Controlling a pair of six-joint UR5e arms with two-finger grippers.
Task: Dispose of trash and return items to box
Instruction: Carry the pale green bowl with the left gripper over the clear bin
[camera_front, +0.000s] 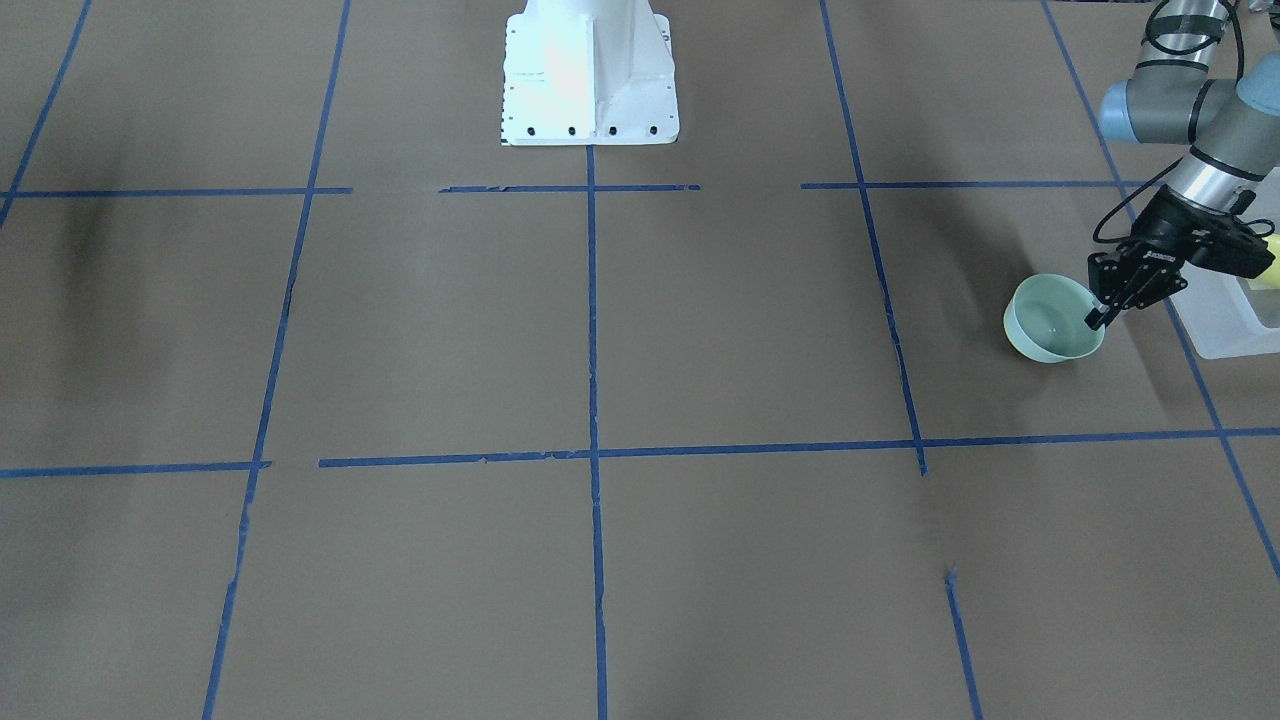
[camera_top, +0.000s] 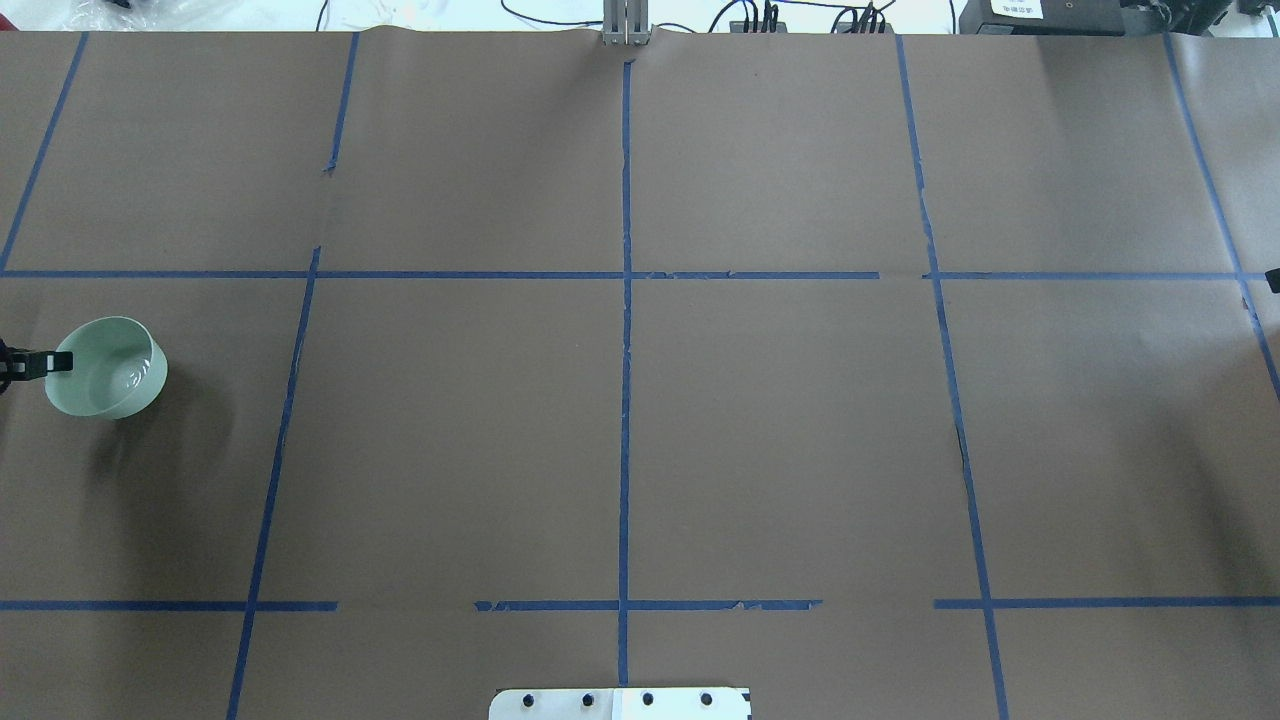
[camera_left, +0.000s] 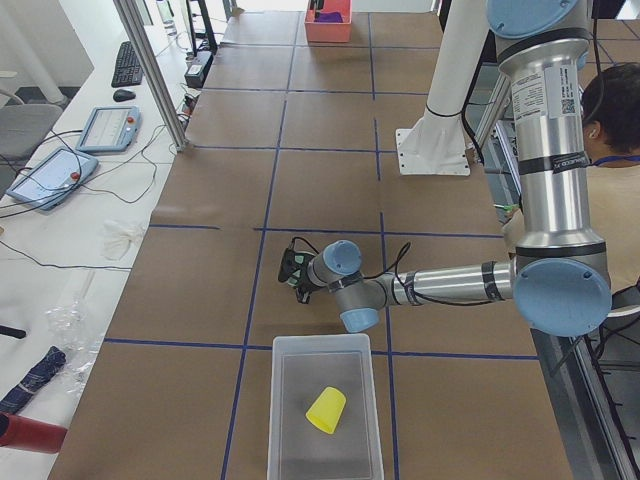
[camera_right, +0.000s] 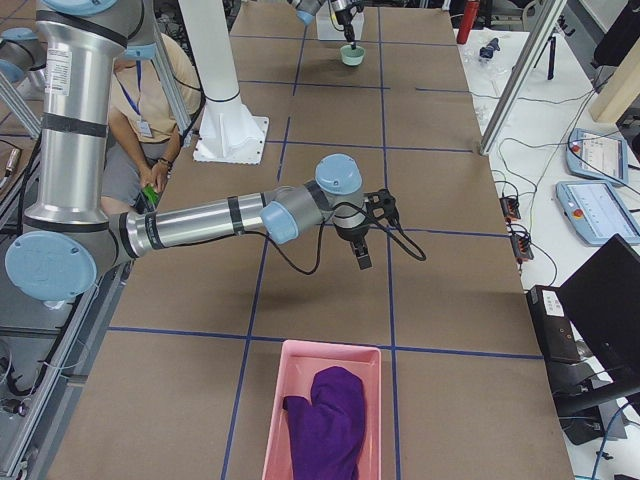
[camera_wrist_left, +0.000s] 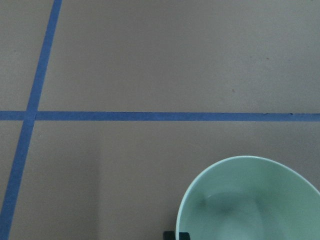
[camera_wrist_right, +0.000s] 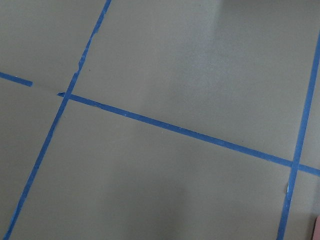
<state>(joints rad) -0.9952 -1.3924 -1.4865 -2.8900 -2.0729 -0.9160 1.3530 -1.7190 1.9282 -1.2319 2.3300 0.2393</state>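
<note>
The pale mint-green bowl is upright near the table's left end; it also shows in the overhead view and fills the lower right of the left wrist view. My left gripper is shut on the bowl's rim, one finger inside and one outside. The frosted white box stands just beyond it, and the yellow cup lies on its side inside the box. My right gripper hangs over bare table near the right end; it is open.
A pink bin holding a purple cloth sits at the table's right end. The white robot base stands at the table's rear middle. A person sits behind the robot. Blue tape lines cross the brown tabletop.
</note>
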